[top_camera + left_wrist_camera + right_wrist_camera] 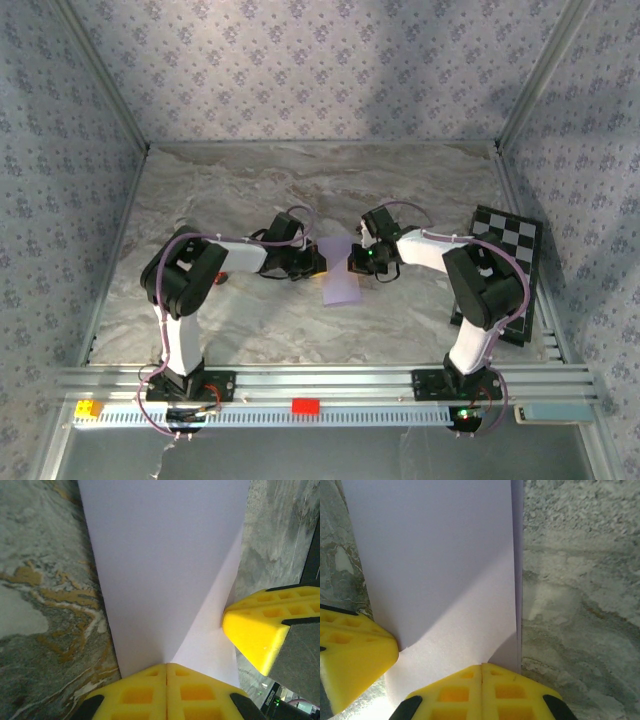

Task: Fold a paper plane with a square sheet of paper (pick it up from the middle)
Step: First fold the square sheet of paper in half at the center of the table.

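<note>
The paper (pixel 340 287) sits at the middle of the bench (pixel 250 190), between the two arms, pressed down by both shut pincers. The left pincer (pixel 312 262) is pressed together on top of the paper, inside its edge; in its wrist view the yellow fingers (pixel 145 692) meet with the sheet running out from beneath them. The right pincer (pixel 363 262) is likewise pressing inside the opposite edge, its fingers (pixel 455 692) shut on top of the paper (pixel 435 555). From above the sheet narrows to a waist where the two pincers face each other. It looks doubled over: a second edge shows just beside the first in the right wrist view.

The risks come from two pincers pressing on one thin sheet. If the arms draw apart unevenly, the paper could tear at a pressed point or slip out from under one pincer. If they close in, the sheet could buckle and take a stray crease. The layers could also slide, skewing the fold. The fingertips are near each other, so a small misjudged move could knock them together.
</note>
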`<action>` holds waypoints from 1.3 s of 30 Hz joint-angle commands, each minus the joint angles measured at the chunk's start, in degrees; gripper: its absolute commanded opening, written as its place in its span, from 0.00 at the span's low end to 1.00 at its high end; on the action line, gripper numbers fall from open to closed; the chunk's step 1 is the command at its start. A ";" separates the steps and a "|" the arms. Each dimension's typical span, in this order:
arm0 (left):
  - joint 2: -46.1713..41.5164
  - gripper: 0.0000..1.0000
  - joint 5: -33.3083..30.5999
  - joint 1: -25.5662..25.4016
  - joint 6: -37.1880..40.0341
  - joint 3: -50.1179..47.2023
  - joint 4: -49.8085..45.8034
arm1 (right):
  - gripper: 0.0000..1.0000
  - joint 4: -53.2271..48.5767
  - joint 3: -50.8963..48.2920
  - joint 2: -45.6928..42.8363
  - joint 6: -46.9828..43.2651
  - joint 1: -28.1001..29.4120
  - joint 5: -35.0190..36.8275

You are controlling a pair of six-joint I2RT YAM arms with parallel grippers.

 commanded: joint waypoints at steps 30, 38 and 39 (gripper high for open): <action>-7.50 0.09 -6.06 -11.56 -4.78 -9.89 -1.31 | 0.00 -9.66 -4.03 3.27 0.53 -0.06 7.23; -14.47 0.11 -9.09 -10.88 -2.78 -7.85 -5.70 | 0.02 -8.00 -2.25 0.55 -1.08 -0.06 2.23; -15.23 0.10 -9.84 -10.26 -2.56 -6.96 -6.59 | 0.03 -7.29 -1.82 -0.49 -1.10 -0.09 0.89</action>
